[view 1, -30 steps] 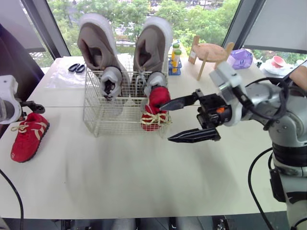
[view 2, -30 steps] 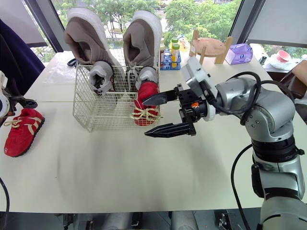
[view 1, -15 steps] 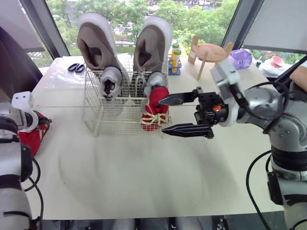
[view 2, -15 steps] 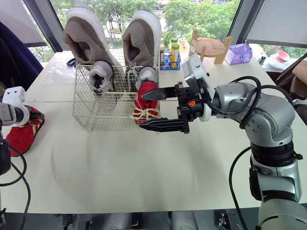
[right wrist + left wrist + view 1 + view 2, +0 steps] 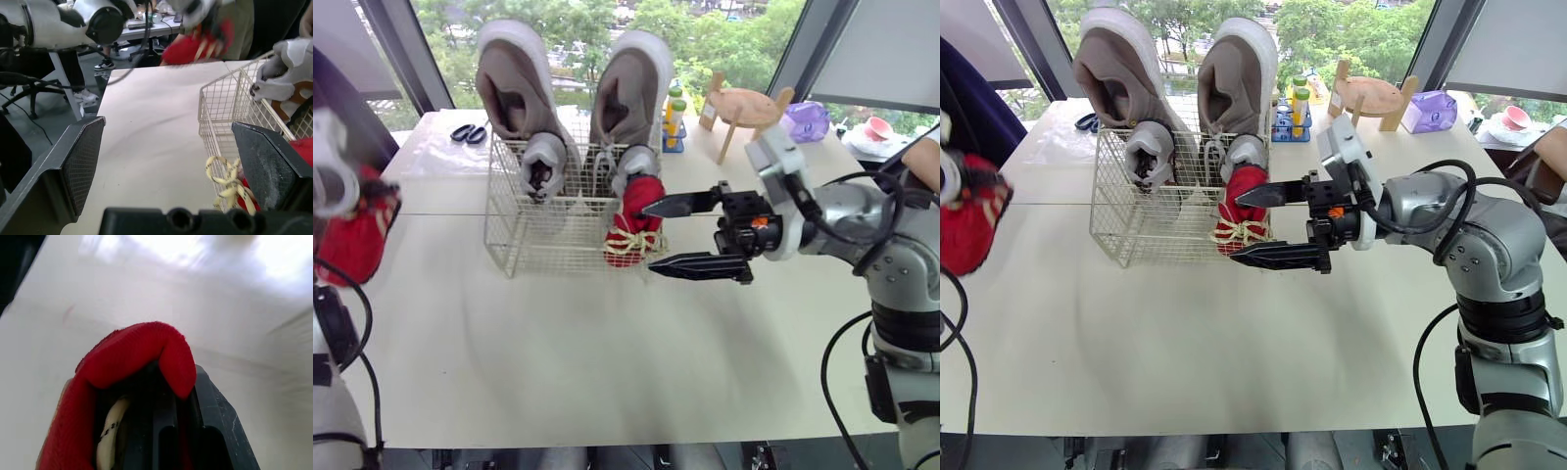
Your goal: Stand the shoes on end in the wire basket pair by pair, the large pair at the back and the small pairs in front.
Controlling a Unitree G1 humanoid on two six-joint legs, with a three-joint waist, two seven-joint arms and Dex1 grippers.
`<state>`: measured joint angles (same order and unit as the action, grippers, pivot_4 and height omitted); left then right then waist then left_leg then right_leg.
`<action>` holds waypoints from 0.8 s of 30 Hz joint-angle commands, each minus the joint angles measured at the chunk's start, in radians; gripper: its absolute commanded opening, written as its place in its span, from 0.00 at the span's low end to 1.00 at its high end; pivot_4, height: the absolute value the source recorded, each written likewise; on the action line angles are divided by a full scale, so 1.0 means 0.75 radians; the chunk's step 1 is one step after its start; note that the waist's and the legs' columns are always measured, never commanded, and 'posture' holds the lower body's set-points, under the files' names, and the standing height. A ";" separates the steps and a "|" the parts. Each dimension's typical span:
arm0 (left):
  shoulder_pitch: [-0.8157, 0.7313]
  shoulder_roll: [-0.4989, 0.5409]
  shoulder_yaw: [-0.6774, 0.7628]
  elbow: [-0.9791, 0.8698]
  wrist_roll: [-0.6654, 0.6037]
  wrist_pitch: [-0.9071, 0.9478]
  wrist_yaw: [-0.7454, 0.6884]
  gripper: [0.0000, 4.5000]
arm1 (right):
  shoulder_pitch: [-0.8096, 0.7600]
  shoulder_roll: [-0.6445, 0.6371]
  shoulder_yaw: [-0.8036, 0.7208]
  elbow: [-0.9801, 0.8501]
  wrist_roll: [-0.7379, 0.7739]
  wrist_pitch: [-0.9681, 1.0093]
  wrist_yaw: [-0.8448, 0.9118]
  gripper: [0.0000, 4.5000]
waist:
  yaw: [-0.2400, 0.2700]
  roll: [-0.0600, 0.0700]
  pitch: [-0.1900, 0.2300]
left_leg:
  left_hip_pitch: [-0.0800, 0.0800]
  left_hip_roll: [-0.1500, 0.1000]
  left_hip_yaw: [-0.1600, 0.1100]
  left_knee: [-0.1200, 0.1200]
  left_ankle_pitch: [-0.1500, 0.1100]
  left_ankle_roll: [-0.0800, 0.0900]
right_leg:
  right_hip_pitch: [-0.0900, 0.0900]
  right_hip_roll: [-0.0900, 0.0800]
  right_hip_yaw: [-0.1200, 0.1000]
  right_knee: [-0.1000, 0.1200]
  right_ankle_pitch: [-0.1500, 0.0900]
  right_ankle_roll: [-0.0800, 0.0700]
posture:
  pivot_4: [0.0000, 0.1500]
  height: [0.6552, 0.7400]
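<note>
On the table (image 5: pixel 607 343), one red shoe (image 5: pixel 636 211) is stood in the basket (image 5: pixel 524 235) (front right corner), with the right hand (image 5: pixel 651 235) spread apart beside it. A second red shoe (image 5: pixel 352 240) is clamped in the raised left hand (image 5: pixel 168 391).

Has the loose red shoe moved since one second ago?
Yes. The red shoe left the table, now level with the wire basket middle, held by the left gripper.

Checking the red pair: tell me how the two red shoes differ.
The basket shoe stands on end at the wire basket's front right corner; the held shoe hangs in the air, far left. The basket shoe is ungripped; the held shoe is clamped in the left gripper. Both are red with cream laces.
</note>
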<state>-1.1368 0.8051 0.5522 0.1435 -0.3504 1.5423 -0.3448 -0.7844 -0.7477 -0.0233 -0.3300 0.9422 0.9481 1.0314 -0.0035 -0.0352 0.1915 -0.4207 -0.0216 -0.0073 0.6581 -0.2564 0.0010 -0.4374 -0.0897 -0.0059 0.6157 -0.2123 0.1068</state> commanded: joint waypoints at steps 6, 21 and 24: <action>-0.036 -0.868 0.705 -1.537 -0.212 0.096 0.116 0.01 | -0.095 0.025 0.001 0.194 -0.073 -0.093 0.083 1.00 | -0.008 0.009 -0.003 | -0.003 0.000 0.007 0.008 0.002 -0.006 | -0.003 0.001 0.003 -0.001 0.005 0.005 | 1.00 1.00; 0.758 -1.202 0.123 -1.303 -0.287 -0.755 0.042 0.01 | -0.142 0.009 -0.025 0.176 -0.084 -0.011 0.063 1.00 | 0.002 0.009 -0.002 | 0.012 0.004 0.005 0.009 0.000 -0.001 | 0.012 0.009 0.004 -0.002 0.007 -0.003 | 1.00 1.00; 0.803 -1.170 -0.023 -1.212 -0.262 -0.921 0.038 0.01 | -0.128 0.003 -0.033 0.146 -0.086 0.007 0.034 1.00 | 0.021 0.009 -0.002 | 0.012 0.004 0.005 0.010 0.000 -0.001 | 0.012 0.008 0.004 -0.003 0.006 -0.006 | 1.00 1.00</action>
<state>-0.5308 -0.0871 0.5989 -0.7668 -0.5516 0.9398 -0.3019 -0.8754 -0.7338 -0.0130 -0.1850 0.8611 0.9526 1.0678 0.0121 -0.0286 0.1901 -0.4115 -0.0186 -0.0033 0.6653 -0.2564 0.0004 -0.4282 -0.0837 -0.0027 0.6137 -0.2078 0.1022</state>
